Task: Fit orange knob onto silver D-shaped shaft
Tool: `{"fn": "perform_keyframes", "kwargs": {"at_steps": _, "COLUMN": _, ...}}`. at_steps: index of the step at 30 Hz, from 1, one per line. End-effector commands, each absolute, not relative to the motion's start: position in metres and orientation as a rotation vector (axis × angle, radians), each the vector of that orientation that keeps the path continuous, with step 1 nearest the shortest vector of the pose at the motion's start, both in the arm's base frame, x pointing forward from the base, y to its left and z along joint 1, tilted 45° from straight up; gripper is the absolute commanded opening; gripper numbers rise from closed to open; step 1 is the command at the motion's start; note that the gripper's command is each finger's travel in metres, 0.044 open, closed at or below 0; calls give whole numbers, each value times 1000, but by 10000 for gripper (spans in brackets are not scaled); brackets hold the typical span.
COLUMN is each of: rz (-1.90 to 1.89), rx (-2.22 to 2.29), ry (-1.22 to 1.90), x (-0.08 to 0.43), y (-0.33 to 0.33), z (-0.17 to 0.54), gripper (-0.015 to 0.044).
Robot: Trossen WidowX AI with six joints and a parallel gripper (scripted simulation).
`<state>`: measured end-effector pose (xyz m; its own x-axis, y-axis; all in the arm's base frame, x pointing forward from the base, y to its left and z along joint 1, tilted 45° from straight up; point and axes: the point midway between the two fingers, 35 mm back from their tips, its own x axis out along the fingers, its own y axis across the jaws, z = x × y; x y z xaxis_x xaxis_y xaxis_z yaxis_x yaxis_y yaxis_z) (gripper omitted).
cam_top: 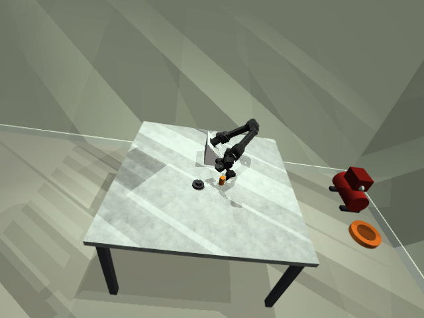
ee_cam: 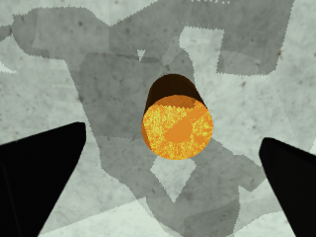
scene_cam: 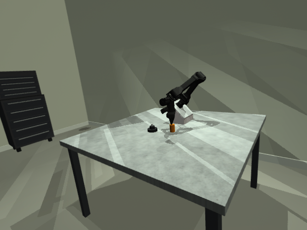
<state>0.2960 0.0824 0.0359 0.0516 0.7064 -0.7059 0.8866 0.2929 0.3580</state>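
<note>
You can see the pale table (cam_top: pixel 188 218) (scene_cam: pixel 158 153) (ee_cam: pixel 267 114) in all three views, but the outside view cuts off its near leg at the bottom. In that view, the tall dark drawer chest (scene_cam: pixel 24 119) is cut off by the left edge. The black arm (cam_top: pixel 253 126) (scene_cam: pixel 198 75) bends near the middle of the table, and you can't make out its foot well. Your top view shows a red machine (cam_top: pixel 352 191) and an orange round thing (cam_top: pixel 354 231) at the right. The whitish block (cam_top: pixel 209 157) (scene_cam: pixel 184 119) is partly hidden by the arm.

Your claw (cam_top: pixel 224 171) (scene_cam: pixel 171 123) (ee_cam: pixel 174 138) is spread wide, with nothing in it. Up close, only the tips of its black fingers show, low at the left and right. The round pedestal (cam_top: pixel 197 185) (scene_cam: pixel 152 130) sits left of the knob in the top and outside views. The orange knob (cam_top: pixel 221 180) (scene_cam: pixel 172 128) (ee_cam: pixel 178 128) stands upright on the table, off the pedestal. You can't see its underside or hole. The shaft (scene_cam: pixel 151 125) is too small for you to tell its flat side.
</note>
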Motion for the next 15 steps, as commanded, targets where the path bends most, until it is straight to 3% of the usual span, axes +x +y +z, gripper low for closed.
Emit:
{"fn": "perform_keyframes", "kwargs": {"at_steps": 1, "rz": -264, "rx": 1464, "ry": 1706, "x": 295, "y": 87, "z": 31, "gripper": 440}}
{"fn": "perform_keyframes", "kwargs": {"at_steps": 15, "rz": -265, "rx": 1464, "ry": 1706, "x": 297, "y": 103, "z": 14, "gripper": 440}}
